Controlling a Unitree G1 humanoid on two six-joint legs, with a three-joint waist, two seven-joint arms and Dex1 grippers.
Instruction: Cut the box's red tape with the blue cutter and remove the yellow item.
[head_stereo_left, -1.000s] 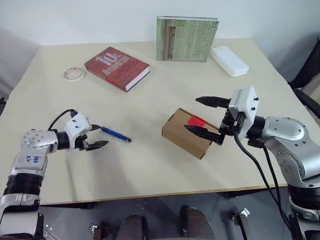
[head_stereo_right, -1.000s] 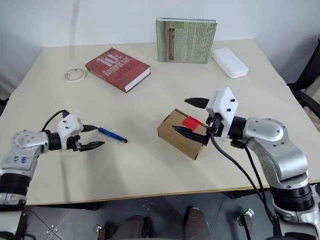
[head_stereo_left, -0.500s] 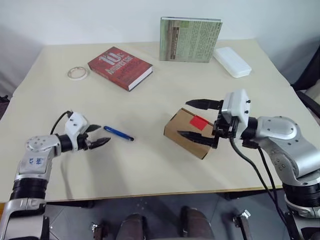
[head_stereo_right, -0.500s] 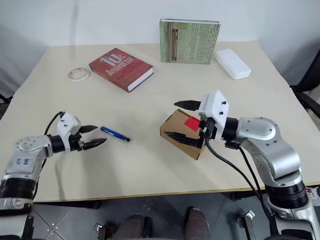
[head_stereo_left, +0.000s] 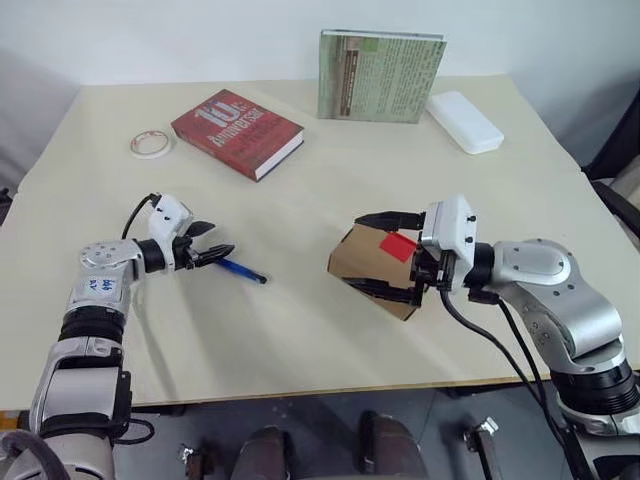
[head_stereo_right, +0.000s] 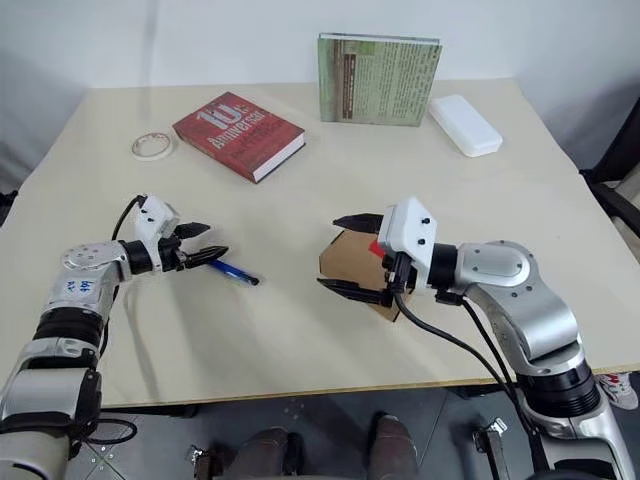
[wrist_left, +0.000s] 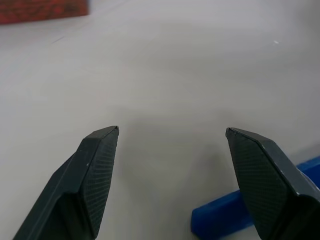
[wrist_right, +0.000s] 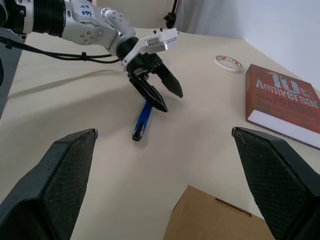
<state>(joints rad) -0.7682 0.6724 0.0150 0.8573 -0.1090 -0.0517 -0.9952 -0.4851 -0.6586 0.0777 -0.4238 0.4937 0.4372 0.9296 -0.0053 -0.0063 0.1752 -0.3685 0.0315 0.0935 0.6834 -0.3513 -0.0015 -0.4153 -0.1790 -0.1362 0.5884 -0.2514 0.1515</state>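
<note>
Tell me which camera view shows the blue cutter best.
The right wrist view: the blue cutter lies whole on the table, with the open left gripper right at its far end. The head views show it smaller, partly behind that gripper. The left wrist view catches one blue end beside a finger.

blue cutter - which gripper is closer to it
Left. The left gripper is open right at the cutter's near end; the right gripper is open above the box.
</note>
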